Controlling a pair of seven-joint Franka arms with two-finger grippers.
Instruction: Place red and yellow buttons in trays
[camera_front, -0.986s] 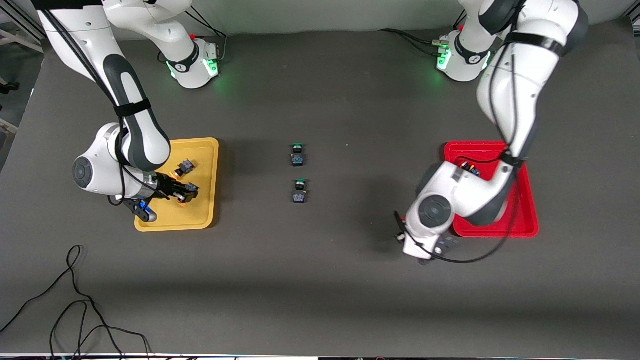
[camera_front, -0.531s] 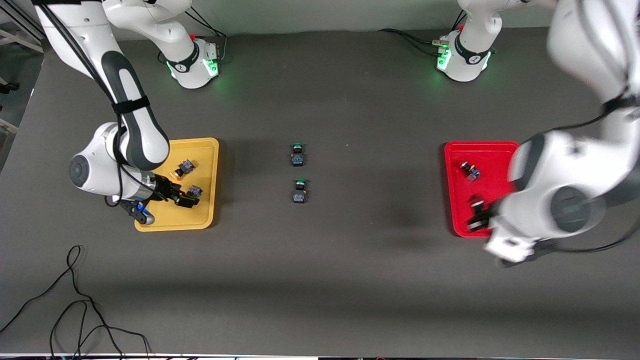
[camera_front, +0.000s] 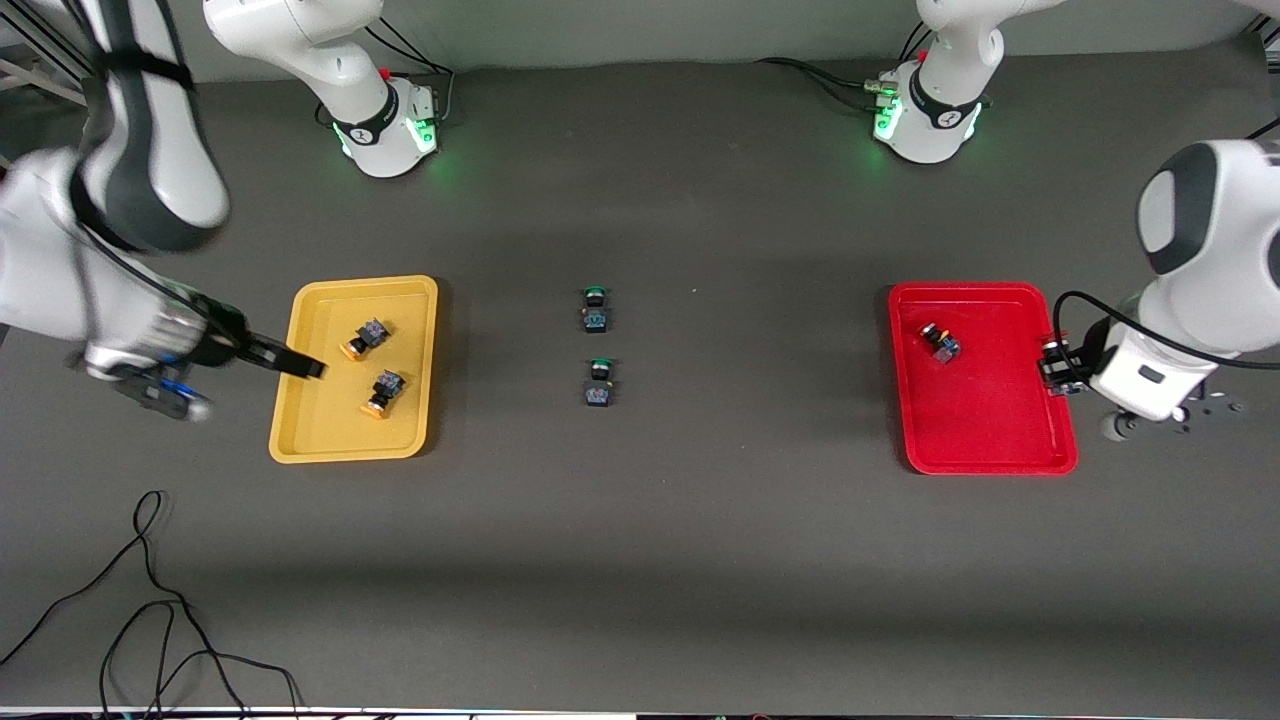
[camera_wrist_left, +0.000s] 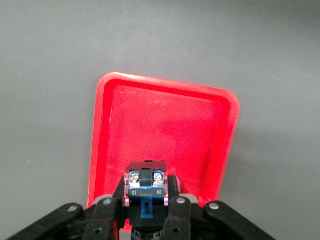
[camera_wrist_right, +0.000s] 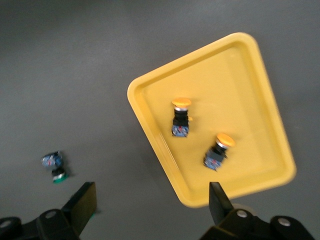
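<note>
The yellow tray (camera_front: 310, 425) holds two yellow-capped buttons (camera_front: 363, 338) (camera_front: 382, 392), also in the right wrist view (camera_wrist_right: 181, 117) (camera_wrist_right: 219, 150). My right gripper (camera_front: 298, 364) is open and empty over that tray's edge at the right arm's end (camera_wrist_right: 152, 200). The red tray (camera_front: 985, 440) holds one red-capped button (camera_front: 940, 342). My left gripper (camera_front: 1058, 365) is shut on a button with a black-and-blue body (camera_wrist_left: 145, 185), its cap hidden. It is up over the red tray's (camera_wrist_left: 165, 120) edge at the left arm's end.
Two green-capped buttons (camera_front: 595, 308) (camera_front: 598, 382) lie at mid-table between the trays; one shows in the right wrist view (camera_wrist_right: 54, 166). A black cable (camera_front: 150, 600) lies near the front edge at the right arm's end.
My right gripper let go of a yellow button in the yellow tray and drew back to its edge. My left arm swung across the red tray to its outer edge with a button.
</note>
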